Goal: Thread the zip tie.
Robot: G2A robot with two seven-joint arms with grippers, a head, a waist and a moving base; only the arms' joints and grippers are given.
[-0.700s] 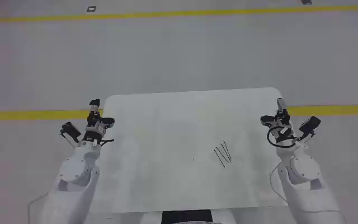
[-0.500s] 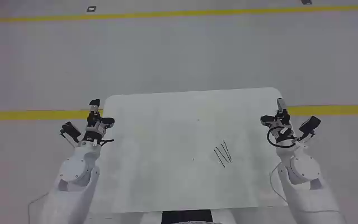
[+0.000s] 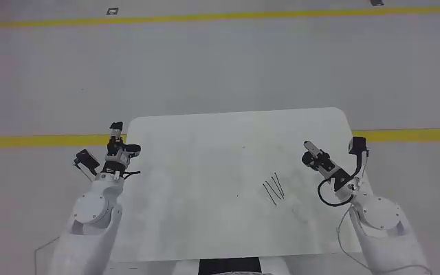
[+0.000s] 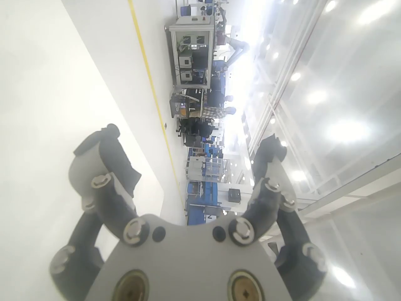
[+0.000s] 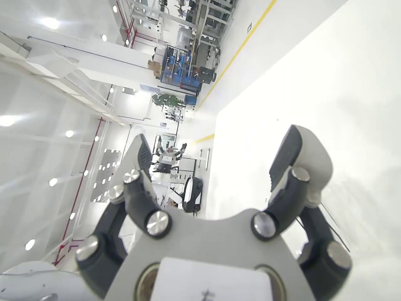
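Our right pincer, wide and empty, hovers near the zip ties lying flat on the counter; we judge pickup comes next, needing a low, precise pinch.

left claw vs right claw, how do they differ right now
The left claw sits at the table's left edge; the right claw is over the table, nearer the zip ties. The left claw points straight ahead; the right claw angles inward. Both are open and empty.
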